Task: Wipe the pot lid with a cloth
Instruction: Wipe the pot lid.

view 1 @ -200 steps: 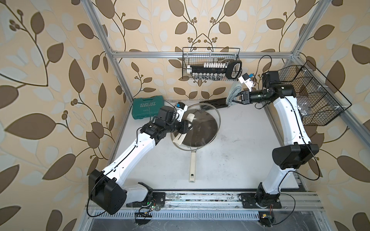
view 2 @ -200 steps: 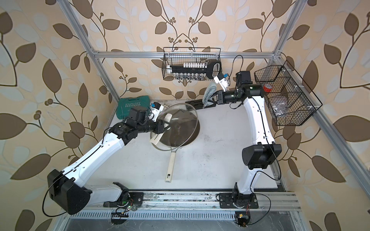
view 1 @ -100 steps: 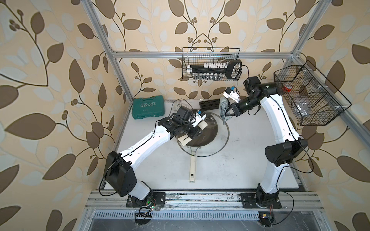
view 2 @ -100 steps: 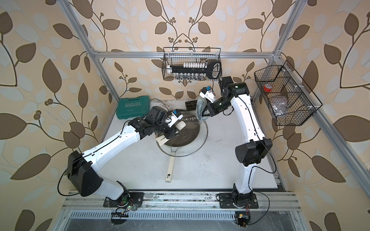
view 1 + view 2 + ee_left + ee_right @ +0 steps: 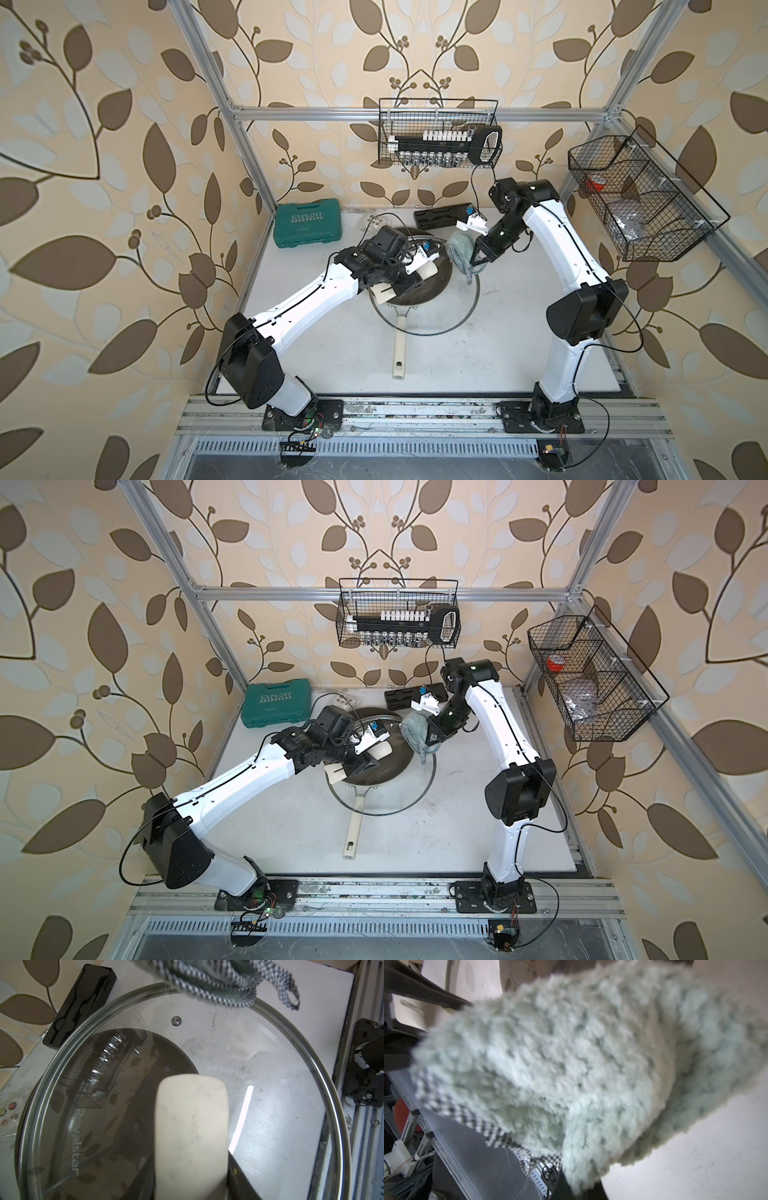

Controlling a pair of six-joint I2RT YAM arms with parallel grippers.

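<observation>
Tabletop (image 5: 519, 332) white, flat, scuffed with grey marks. Largest above it, pot lid (image 5: 449, 311): broad domed disc of clear glass bound in a thin metal rim, with a long flat cream lid handle (image 5: 191, 1126), rounded at the ends, across the middle. Beneath, seen through the glass, dark brown frying pan (image 5: 434, 276), round and shallow, lid offset from it toward the near side, cream stick handle (image 5: 399, 353) pointing at the near edge. Next, cloth (image 5: 459, 249), bunched at the lid's far rim, contact unclear: fluffy mint-green pile, black-and-white checked binding. Then left gripper (image 5: 406, 282), clamped on the lid handle, and right gripper (image 5: 477, 261), pinched tight on the cloth. Smallest: steel vent rivet (image 5: 177, 1020) near the lid's right edge; checked hanging loop (image 5: 286, 979) of the cloth.
</observation>
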